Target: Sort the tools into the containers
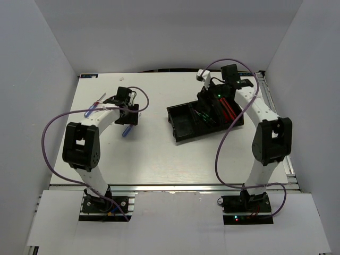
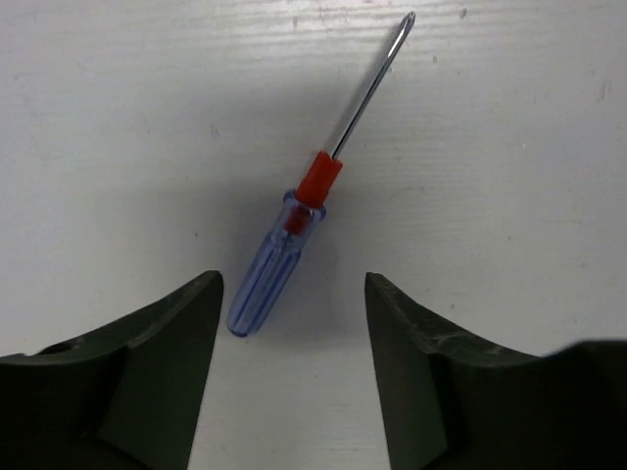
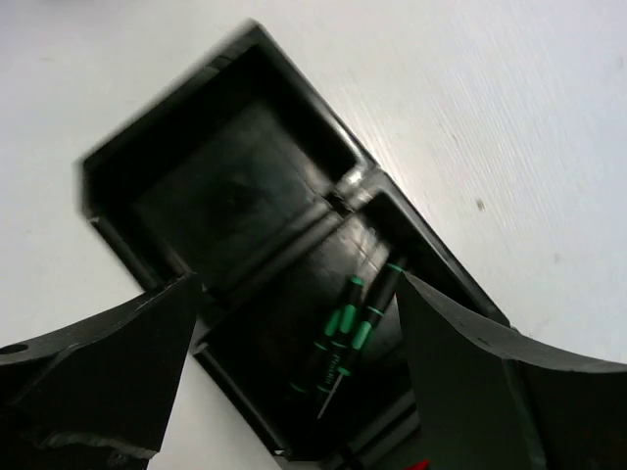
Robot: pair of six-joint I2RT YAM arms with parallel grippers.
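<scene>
Two grippers, both empty. Left gripper [image 2: 294, 299] partly open, handle end of blue-handled screwdriver [image 2: 279, 264] between fingers, untouched, flat on table [image 2: 509, 147] toward left edge. Right gripper [image 3: 299, 294] wide open above black tray [image 3: 225, 196]. Green-marked black screwdrivers [image 3: 348, 328] in middle compartment.

Right wrist cam: tray [image 3: 245, 186] far-left rim is motion-blurred, and its last compartment is cut off at the bottom edge, only a red sliver [image 3: 419, 463] showing. I can't count the black screwdrivers [image 3: 355, 328], too dark. Top cam: left arm [image 1: 103, 118] hides all but the handle of one blue screwdriver [image 1: 126, 131].
</scene>
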